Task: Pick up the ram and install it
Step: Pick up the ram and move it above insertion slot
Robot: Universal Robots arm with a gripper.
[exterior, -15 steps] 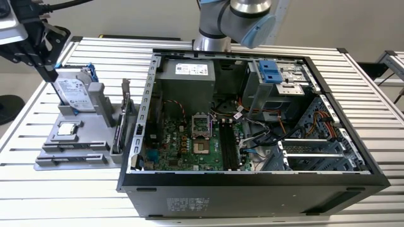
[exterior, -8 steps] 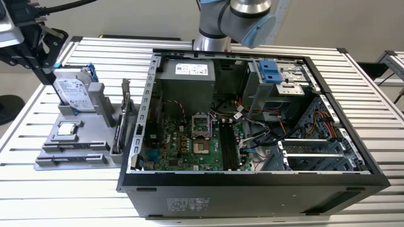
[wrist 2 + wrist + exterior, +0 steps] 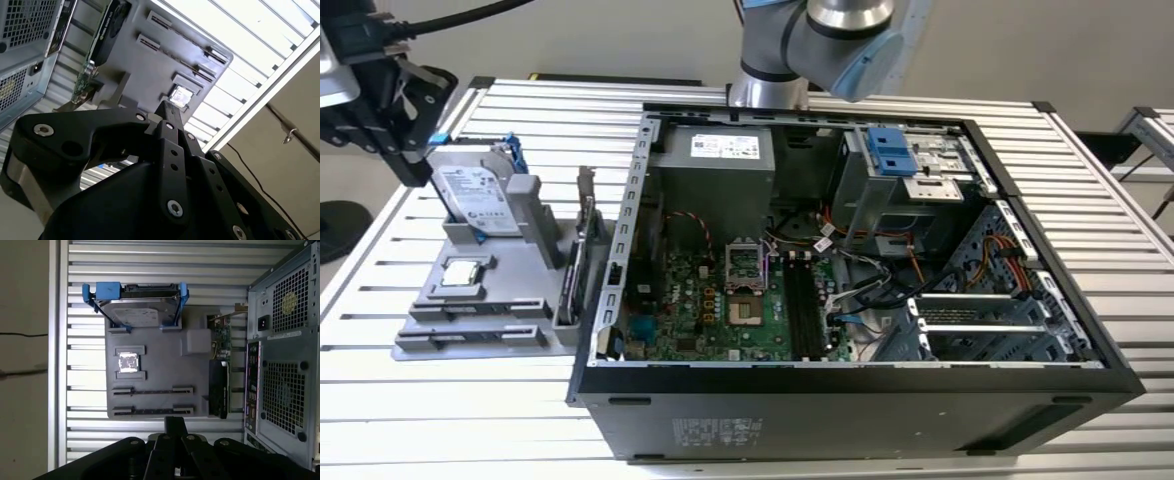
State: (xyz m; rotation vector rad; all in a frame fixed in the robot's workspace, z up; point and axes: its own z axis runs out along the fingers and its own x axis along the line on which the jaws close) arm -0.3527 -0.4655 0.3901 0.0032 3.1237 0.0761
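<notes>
Gripper (image 3: 411, 170), upper left in the exterior view, fingers closed, empty. Ram (image 3: 152, 390) stands edgewise in grey tray (image 3: 195, 370); judged light, stiff, fragile. Pinch flat faces mid-length.

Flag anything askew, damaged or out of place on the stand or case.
Nothing stands out. The hard drive, the chip and the expansion card sit in their seats on the grey stand, beside the open case.

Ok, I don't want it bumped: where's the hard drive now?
On the exterior view's left, the hard drive stands on edge in the grey holder, with the expansion card between it and the open computer case.
</notes>
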